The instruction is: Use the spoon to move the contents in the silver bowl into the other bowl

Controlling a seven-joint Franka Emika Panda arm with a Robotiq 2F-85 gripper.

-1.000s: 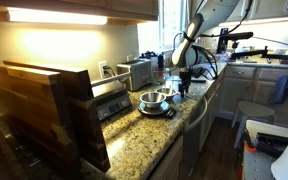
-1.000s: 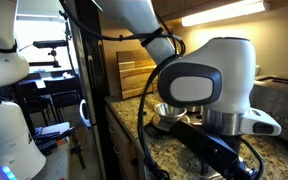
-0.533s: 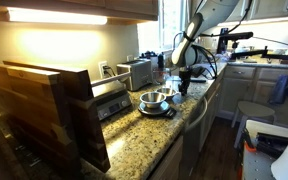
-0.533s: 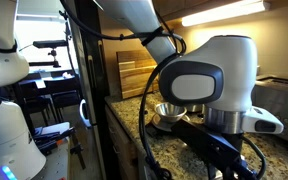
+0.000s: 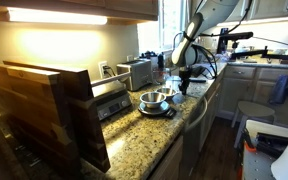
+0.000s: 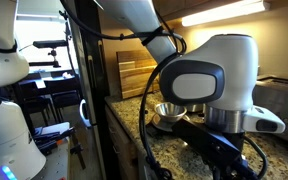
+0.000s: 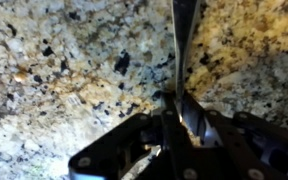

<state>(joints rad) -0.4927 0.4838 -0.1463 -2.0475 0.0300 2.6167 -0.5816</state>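
The spoon's thin metal handle point(image 7: 184, 40) runs from the top of the wrist view down over the speckled granite and between my fingers. My gripper point(image 7: 179, 115) is shut on that handle, low over the counter. In an exterior view the gripper point(image 5: 183, 88) hangs just beside the silver bowl point(image 5: 154, 98), which rests on a dark flat base point(image 5: 160, 111). The bowl's rim point(image 6: 167, 110) also peeks out behind the arm's big white joint. I cannot make out the bowl's contents or the spoon's head.
A toaster point(image 5: 136, 72) stands behind the silver bowl by the wall. Wooden boards point(image 5: 44, 105) lean upright at the near end of the granite counter point(image 5: 144, 140). The counter's front edge drops off beside the gripper. The arm's white joint point(image 6: 209, 85) blocks much of an exterior view.
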